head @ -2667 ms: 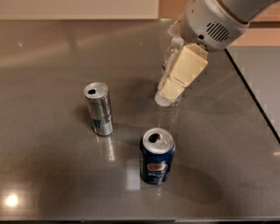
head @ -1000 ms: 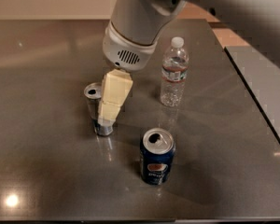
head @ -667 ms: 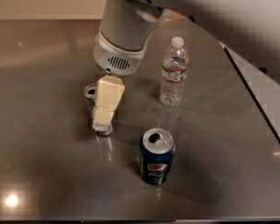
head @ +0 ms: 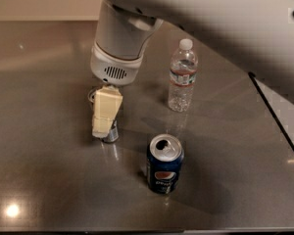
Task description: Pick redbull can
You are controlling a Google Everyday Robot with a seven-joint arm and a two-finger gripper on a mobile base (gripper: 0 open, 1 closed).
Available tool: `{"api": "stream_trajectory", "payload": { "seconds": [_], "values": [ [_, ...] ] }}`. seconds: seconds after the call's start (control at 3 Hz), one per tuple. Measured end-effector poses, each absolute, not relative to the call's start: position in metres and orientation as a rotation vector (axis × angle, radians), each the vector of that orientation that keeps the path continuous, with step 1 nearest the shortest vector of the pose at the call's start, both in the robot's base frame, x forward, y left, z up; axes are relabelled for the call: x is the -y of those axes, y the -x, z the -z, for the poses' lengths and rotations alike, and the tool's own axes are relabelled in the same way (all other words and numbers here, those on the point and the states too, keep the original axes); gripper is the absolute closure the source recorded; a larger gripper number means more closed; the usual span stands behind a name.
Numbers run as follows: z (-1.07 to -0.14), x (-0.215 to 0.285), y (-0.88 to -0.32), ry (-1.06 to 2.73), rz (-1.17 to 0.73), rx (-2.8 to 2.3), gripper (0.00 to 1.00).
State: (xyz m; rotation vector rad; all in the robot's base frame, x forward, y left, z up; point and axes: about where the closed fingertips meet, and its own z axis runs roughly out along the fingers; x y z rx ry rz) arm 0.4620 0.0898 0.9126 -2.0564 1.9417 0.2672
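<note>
The redbull can (head: 111, 132) stands upright on the grey table, left of centre. Only a sliver of its top rim and its silver base show, because my gripper (head: 103, 129) has come down over it and its cream-coloured end covers the can's front. The big white arm reaches in from the top right, its wrist right above the can.
A dark-blue Pepsi can (head: 164, 164) stands open-topped in front and to the right. A clear plastic water bottle (head: 182, 75) stands behind it to the right. The table (head: 44, 180) ends at a dark edge on the right (head: 277, 119).
The arm has swung from the right, near the water bottle, leftward to the redbull can, then lowered over it. The bottle, hidden before, now shows. The cans have not moved.
</note>
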Motion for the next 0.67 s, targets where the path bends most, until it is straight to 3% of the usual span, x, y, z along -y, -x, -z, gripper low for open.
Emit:
{"api": "stream_trajectory", "payload": {
  "seconds": [0.67],
  "values": [
    [-0.9104, -0.0916, -0.4617, 2.065, -0.276, -1.947, 0.64]
  ]
}}
